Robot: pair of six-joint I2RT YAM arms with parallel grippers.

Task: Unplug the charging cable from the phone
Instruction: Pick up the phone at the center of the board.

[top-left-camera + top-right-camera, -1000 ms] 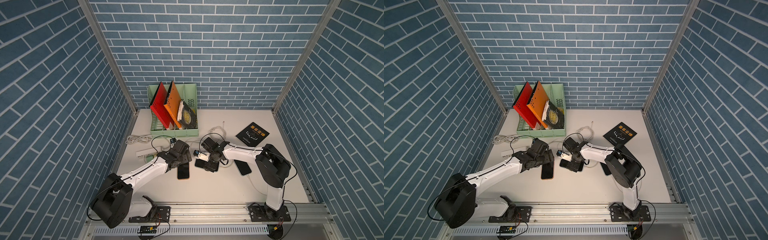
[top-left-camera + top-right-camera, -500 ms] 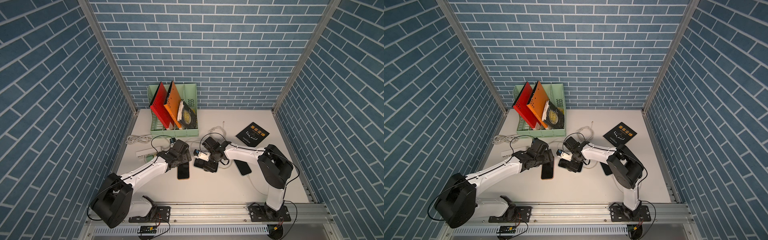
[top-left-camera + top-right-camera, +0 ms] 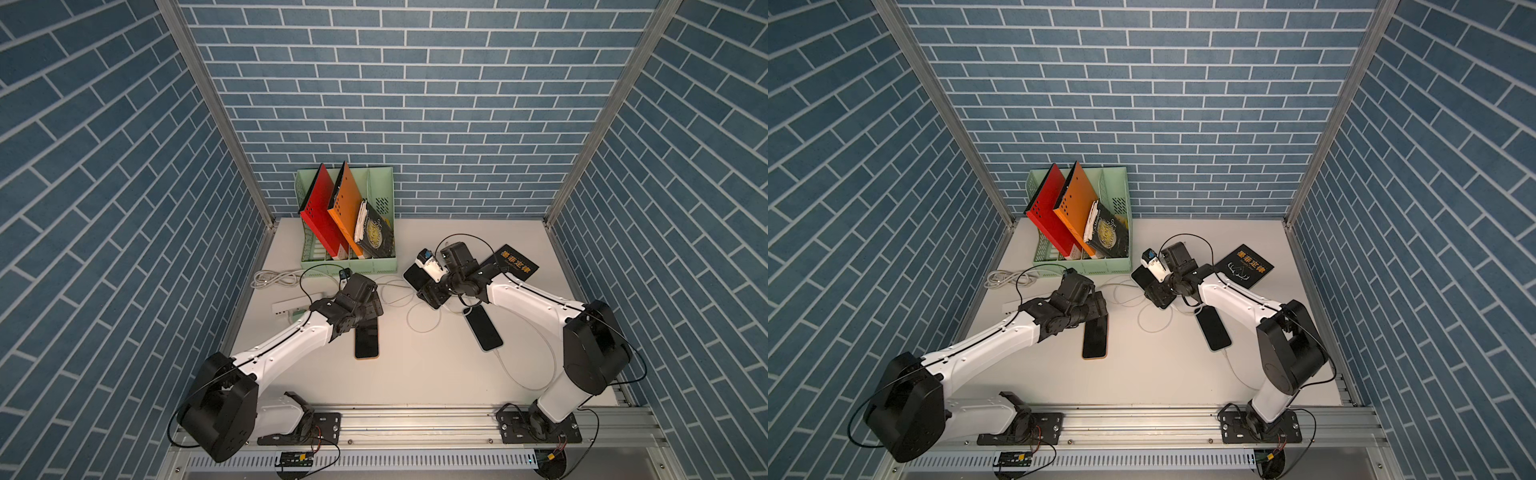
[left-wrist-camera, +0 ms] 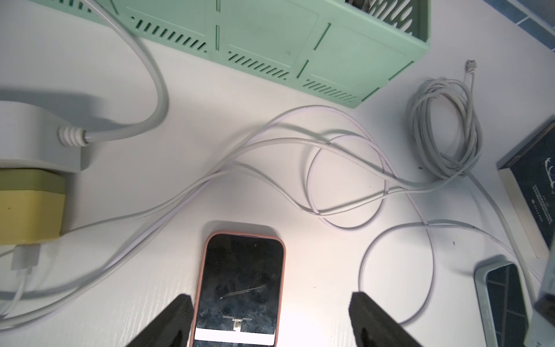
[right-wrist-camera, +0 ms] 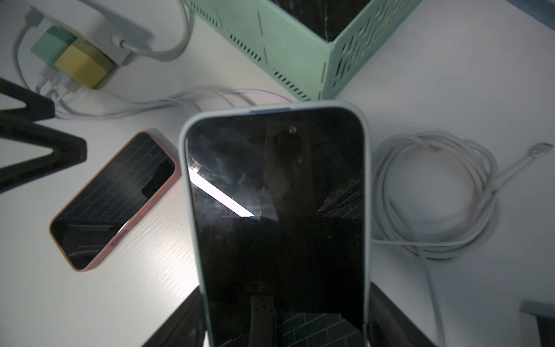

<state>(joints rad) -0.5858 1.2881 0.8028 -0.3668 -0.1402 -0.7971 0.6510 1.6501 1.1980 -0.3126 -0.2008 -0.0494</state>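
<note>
While the left gripper [image 4: 269, 297] hangs spread wide over the pink-cased phone [image 4: 240, 279], one finger each side and gripping nothing, I read the right gripper [image 5: 285, 315] as clamped across the pale-cased phone [image 5: 276, 210], raised off the table [image 3: 415, 382]. A third phone [image 3: 484, 328] lies flat beside the right arm [image 3: 532, 299], with the white charging cable [image 3: 500, 359] at its near end.

Left arm [image 3: 286, 338] stretched low, left gripper [image 4: 270, 300] spread wide, in front of mint-green plastic file rack [image 3: 349, 264]; right gripper [image 3: 424, 282], raised beside rack, clamped pale-blue-cased phone [image 5: 276, 210].
</note>
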